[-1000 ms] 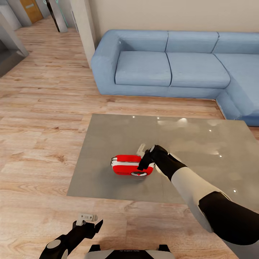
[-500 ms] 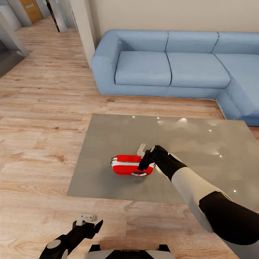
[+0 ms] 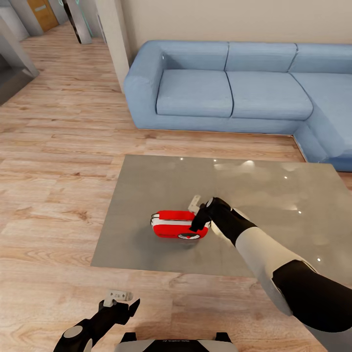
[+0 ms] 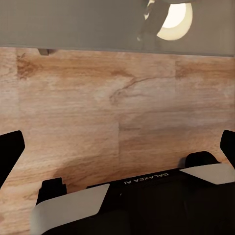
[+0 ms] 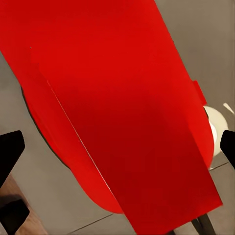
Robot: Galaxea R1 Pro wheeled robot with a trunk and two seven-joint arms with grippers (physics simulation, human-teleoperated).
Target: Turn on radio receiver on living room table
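Observation:
The red radio receiver point(image 3: 171, 224) with white trim lies on the glossy grey table point(image 3: 146, 190), near its front edge. My right gripper point(image 3: 198, 221) hovers over the radio's right end, with its dark fingers reaching down onto the top of the casing. In the right wrist view the red radio point(image 5: 122, 107) is very close and my right gripper point(image 5: 117, 152) is open, one fingertip on each side of it. My left gripper point(image 3: 120, 305) hangs low over the wood floor, short of the table, and stands open point(image 4: 117, 147) with nothing in it.
A blue sectional sofa point(image 3: 230, 88) runs behind the table and wraps round its right side. Light wood floor point(image 3: 54, 195) stretches left toward a hallway. The table's front edge point(image 4: 73, 24) and my own base point(image 4: 142, 196) show in the left wrist view.
My right gripper has edged slightly to the right over the radio's end. The radio and my left arm have not moved.

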